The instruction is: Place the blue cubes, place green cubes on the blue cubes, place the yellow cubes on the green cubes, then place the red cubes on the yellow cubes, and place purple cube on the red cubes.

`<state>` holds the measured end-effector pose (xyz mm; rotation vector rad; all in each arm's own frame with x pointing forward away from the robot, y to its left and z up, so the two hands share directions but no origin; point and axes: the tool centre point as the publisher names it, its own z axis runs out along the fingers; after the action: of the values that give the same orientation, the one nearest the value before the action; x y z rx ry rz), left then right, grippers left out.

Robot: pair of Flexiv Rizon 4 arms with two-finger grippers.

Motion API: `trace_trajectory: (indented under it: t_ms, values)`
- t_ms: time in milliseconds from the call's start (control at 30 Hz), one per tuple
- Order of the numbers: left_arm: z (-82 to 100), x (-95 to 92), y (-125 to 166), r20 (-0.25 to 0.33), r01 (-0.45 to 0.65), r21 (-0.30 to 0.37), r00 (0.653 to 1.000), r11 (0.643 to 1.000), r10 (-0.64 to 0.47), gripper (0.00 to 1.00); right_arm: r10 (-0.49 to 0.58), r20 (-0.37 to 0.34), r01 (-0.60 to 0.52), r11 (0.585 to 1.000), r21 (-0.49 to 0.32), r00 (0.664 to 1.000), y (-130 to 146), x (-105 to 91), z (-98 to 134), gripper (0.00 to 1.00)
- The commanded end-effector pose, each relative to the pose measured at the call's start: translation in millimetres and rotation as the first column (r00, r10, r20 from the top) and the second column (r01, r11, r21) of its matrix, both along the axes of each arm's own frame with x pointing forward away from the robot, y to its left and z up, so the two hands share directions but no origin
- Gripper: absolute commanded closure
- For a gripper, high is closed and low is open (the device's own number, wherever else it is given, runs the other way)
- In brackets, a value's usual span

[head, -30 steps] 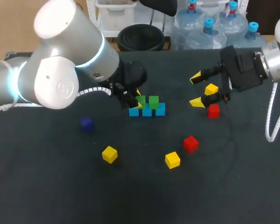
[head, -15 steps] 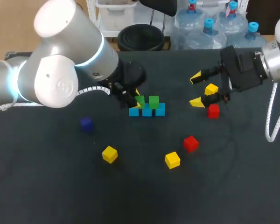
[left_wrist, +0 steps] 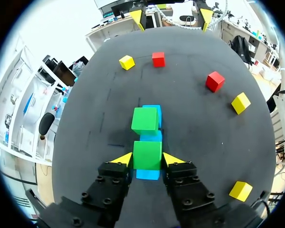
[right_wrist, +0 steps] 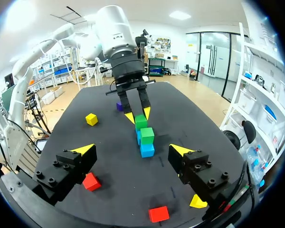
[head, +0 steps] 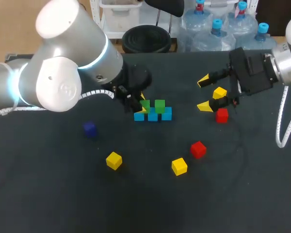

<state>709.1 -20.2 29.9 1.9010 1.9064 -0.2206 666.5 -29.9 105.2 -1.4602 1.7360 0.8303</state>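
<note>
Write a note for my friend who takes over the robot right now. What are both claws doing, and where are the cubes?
Left gripper: shut on a green cube that sits on one end of the blue cubes.
Right gripper: open and empty, close to a yellow cube and a red cube.
Done: three blue cubes in a row, second green cube on them.
Left to do: release the green cube, then stack the loose ones: three yellow cubes, two red cubes, purple cube.

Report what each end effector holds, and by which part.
The left end effector pinches the nearer green cube by two opposite side faces, seated on a blue cube. The right end effector is open, holding nothing.
</note>
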Motion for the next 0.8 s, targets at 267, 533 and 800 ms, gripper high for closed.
trace_trajectory:
  t_ms: [267, 533, 800]
  values:
    - [-2.8, 4.9, -2.5, -0.011, 0.009, 0.001, 1.000, 1.000, -0.009, 1.00, 0.000, 0.001, 0.000, 1.000, 0.002, 1.000, 0.3, 0.2, -0.5, 0.00]
    - [-4.3, 5.5, -2.7, -0.015, 0.011, 0.003, 1.000, 1.000, -0.011, 1.00, 0.000, 0.001, 0.000, 1.000, 0.002, 1.000, 0.3, 0.2, -0.5, 0.00]
    - [-5.5, 6.0, -1.8, -0.018, 0.010, 0.003, 1.000, 1.000, -0.009, 1.00, 0.000, 0.001, 0.000, 1.000, 0.002, 1.000, 0.3, 0.2, -0.5, 0.00]
